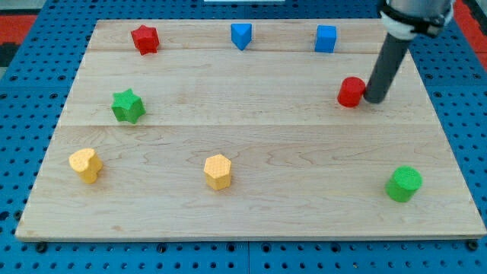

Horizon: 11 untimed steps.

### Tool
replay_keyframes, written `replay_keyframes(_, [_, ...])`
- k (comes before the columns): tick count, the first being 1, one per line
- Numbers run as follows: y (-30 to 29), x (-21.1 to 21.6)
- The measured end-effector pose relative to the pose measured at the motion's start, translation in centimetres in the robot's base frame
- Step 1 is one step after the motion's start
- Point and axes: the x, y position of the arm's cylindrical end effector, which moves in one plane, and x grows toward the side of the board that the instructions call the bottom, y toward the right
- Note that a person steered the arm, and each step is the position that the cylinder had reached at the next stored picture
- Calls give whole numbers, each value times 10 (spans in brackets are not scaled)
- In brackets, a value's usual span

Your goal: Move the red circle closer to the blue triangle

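My tip (374, 99) rested against the red circle (351, 92) on its side toward the view's right, grasping nothing, being a bare rod. The red circle lay on the counter (251, 144), well apart from the blue triangle (241, 35) near the view's top.

No readable text, labels, numbers or signs anywhere.
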Motion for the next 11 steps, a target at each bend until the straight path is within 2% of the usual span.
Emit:
replay_keyframes(1, [-35,-31])
replay_keyframes(2, [-53,-2])
replay_keyframes(3, [-12,24])
replay_keyframes(4, [-22,70])
replay_keyframes(6, [-139,-47])
replay_keyframes(7, [-144,-12])
replay_keyframes(8, [-163,-9])
replay_keyframes(9, [-181,-46])
replay_keyframes(11, [-181,-85])
